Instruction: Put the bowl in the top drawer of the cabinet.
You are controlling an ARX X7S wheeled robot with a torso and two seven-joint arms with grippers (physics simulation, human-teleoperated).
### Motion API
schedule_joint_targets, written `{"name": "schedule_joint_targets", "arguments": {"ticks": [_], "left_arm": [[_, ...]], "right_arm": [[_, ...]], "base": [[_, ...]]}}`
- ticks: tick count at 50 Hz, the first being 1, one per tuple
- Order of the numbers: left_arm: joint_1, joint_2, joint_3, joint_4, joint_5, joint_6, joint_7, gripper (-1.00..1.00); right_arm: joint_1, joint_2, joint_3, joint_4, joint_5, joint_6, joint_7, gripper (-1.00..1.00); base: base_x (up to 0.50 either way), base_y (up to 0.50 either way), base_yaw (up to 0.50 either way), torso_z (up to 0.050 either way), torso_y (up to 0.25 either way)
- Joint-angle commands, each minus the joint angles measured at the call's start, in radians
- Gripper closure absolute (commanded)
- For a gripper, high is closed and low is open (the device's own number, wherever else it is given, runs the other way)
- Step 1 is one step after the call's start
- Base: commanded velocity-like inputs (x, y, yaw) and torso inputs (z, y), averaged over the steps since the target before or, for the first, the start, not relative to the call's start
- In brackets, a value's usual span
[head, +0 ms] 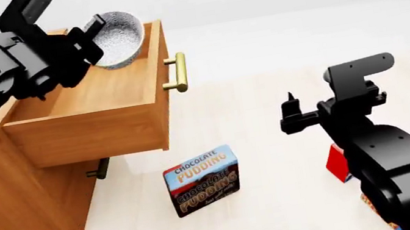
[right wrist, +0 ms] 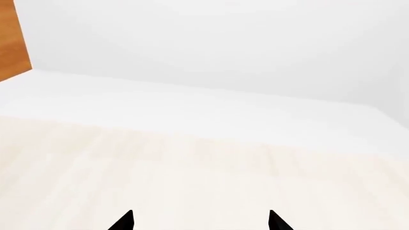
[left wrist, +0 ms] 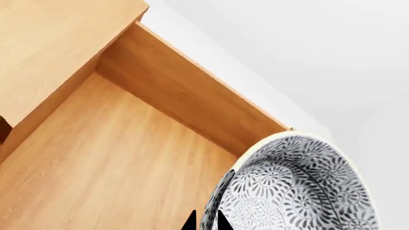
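Note:
The speckled white and grey-blue bowl [head: 117,39] hangs tilted over the back of the pulled-out top drawer [head: 96,101] of the light brown cabinet [head: 29,204]. My left gripper [head: 90,34] is shut on the bowl's rim. In the left wrist view the bowl [left wrist: 300,187] fills the lower corner with its rim pinched between my two dark fingertips [left wrist: 219,221], above the drawer's bare wooden floor [left wrist: 108,163]. My right gripper [head: 291,115] is open over the pale floor, away from the cabinet, with nothing between its fingertips [right wrist: 124,221].
A chocolate pudding box [head: 203,179] stands on the floor in front of the drawer. The brass bar handle [head: 178,73] sticks out from the drawer's front. A smaller handle [head: 100,168] of the lower drawer shows beneath. A red box [head: 337,163] lies partly hidden under my right arm.

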Motion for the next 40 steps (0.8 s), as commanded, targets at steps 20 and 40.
{"name": "schedule_joint_targets", "arguments": {"ticks": [20, 40], "left_arm": [[-0.011, 0.026, 0.709, -0.024, -0.785, 0.123, 0.025, 1.0], [0.007, 0.04, 0.789, -0.024, -0.857, 0.149, -0.012, 1.0]], "right_arm": [[-0.034, 0.016, 0.033, 0.02, 0.018, -0.031, 0.002, -1.0], [-0.049, 0.02, 0.038, 0.046, 0.022, -0.056, -0.002, -1.0]], "base": [[0.0, 0.0, 0.0, 0.0, 0.0], [0.0, 0.0, 0.0, 0.0, 0.0]]}}
